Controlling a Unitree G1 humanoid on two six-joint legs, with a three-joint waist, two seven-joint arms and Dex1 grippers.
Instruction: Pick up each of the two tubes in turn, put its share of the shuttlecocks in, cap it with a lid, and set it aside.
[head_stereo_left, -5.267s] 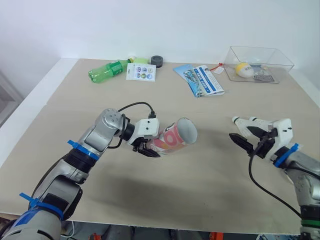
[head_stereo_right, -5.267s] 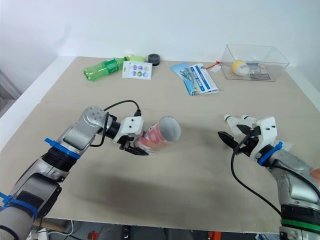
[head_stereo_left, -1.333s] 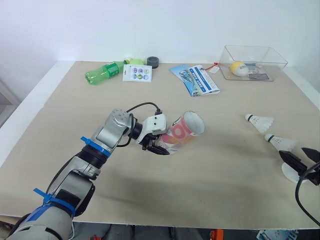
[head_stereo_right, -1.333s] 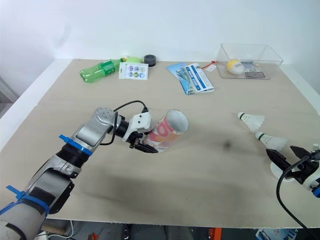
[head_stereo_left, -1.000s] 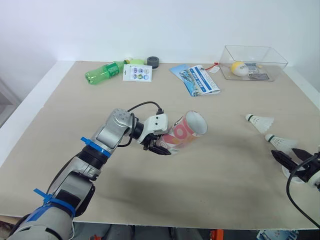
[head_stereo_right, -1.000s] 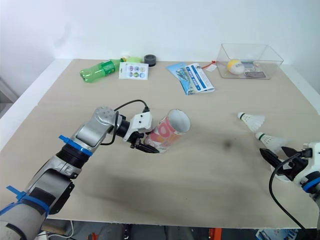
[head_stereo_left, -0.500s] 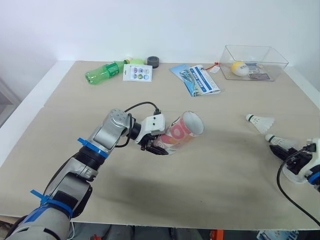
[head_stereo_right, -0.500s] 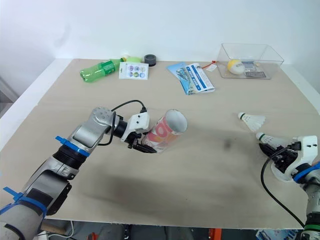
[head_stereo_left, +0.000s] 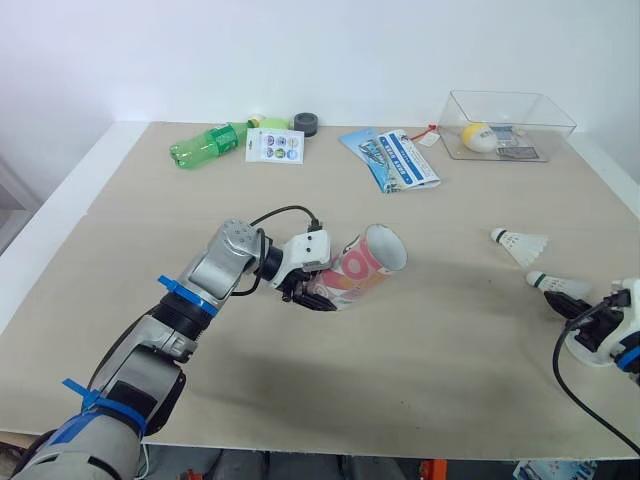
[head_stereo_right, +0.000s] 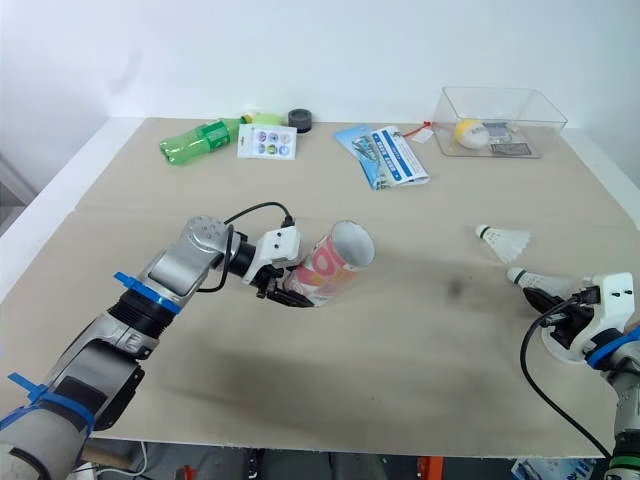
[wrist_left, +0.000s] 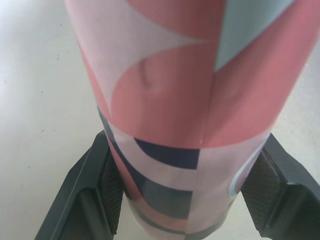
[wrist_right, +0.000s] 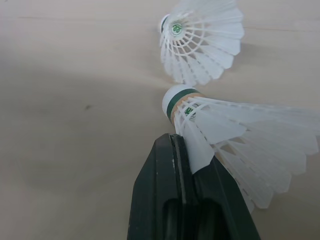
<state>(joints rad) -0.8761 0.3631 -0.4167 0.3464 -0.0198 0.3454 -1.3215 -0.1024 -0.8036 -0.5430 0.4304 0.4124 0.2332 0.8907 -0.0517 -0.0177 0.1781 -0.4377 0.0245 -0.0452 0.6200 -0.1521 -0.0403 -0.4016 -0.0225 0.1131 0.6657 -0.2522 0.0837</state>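
Note:
A pink patterned tube (head_stereo_left: 362, 267) hangs tilted over the table's middle, its open mouth up and to the right. My left gripper (head_stereo_left: 312, 292) is shut on its lower end, a finger (wrist_left: 95, 192) on each side. Near the right edge, my right gripper (head_stereo_left: 573, 311) is shut, its tips pinching the skirt edge of a white shuttlecock (wrist_right: 215, 130) just behind the cork. A second shuttlecock (head_stereo_left: 518, 241) lies a little farther back on the table. A white lid (head_stereo_right: 560, 350) lies flat under my right gripper.
Along the far edge lie a green bottle (head_stereo_left: 205, 145), a sticker card (head_stereo_left: 275, 146), a black tape roll (head_stereo_left: 308, 124), a blue leaflet (head_stereo_left: 395, 160) and a clear box (head_stereo_left: 510, 125) holding a yellow ball. Bare tabletop lies between the tube and the shuttlecocks.
My right gripper, open a second ago, moved in on the nearer shuttlecock and shut at its skirt. The left gripper and tube have barely moved.

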